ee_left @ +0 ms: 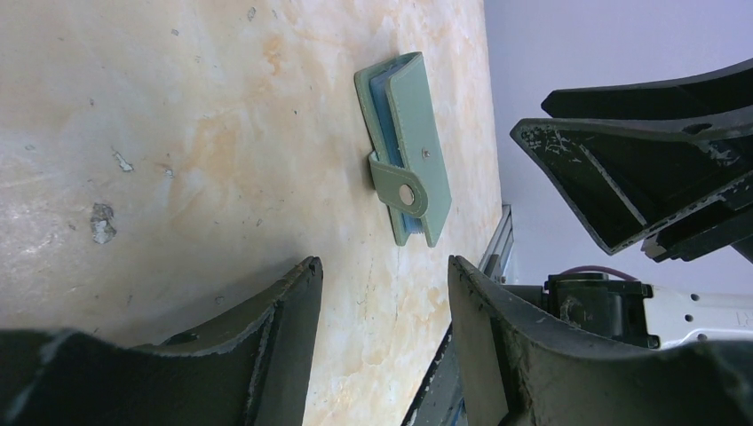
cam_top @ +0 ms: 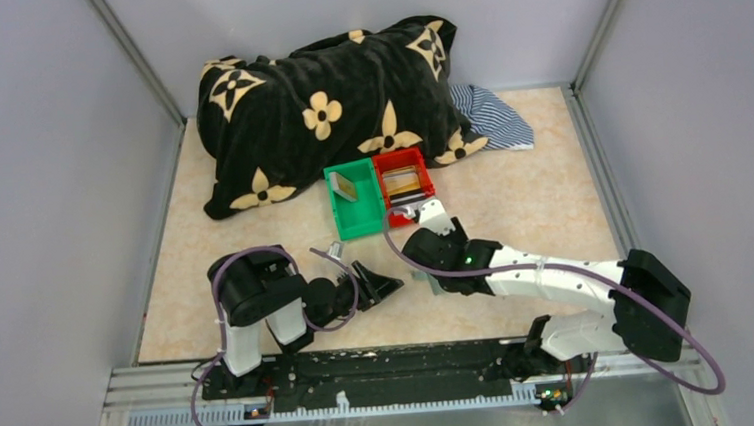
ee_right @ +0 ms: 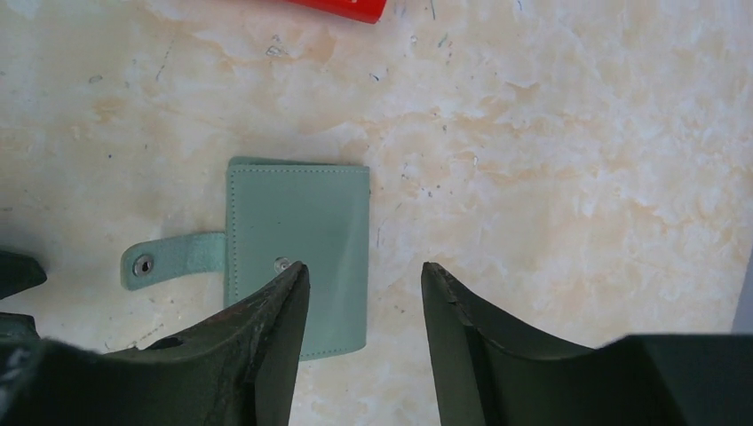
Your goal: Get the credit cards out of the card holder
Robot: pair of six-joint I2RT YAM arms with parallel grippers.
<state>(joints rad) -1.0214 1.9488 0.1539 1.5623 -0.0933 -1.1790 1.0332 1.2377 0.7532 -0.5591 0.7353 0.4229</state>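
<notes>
left jaws stand apart with nothing between them, low over the desk (ee_left: 178,133). the holder (ee_left: 404,146) lies on the desk at 12 o'clock from them, clear of both fingers. it is folded shut with its snap strap undone, and blue-grey lining shows at the edges.

right jaws also stand apart and hold nothing. they hang right over the holder. in the right wrist view the finger at 9 o'clock of the gap covers the holder's near corner, and i cannot tell whether it touches. there the strap sticks out at 9 o'clock.

in the top view the left jaws sit at about 8 o'clock of the right ones, near the desk's middle. at 12 o'clock from the right jaws is a red bin (cam_top: 396,155), with a green bin (cam_top: 358,216) just beside it at its 9 o'clock. tan and dark cards (cam_top: 401,182) lie in the red bin, and one tan card leans in the green bin. a black flowered blanket (cam_top: 325,106) lies beyond the bins, with a striped cloth (cam_top: 495,117) at its 3 o'clock.
</notes>
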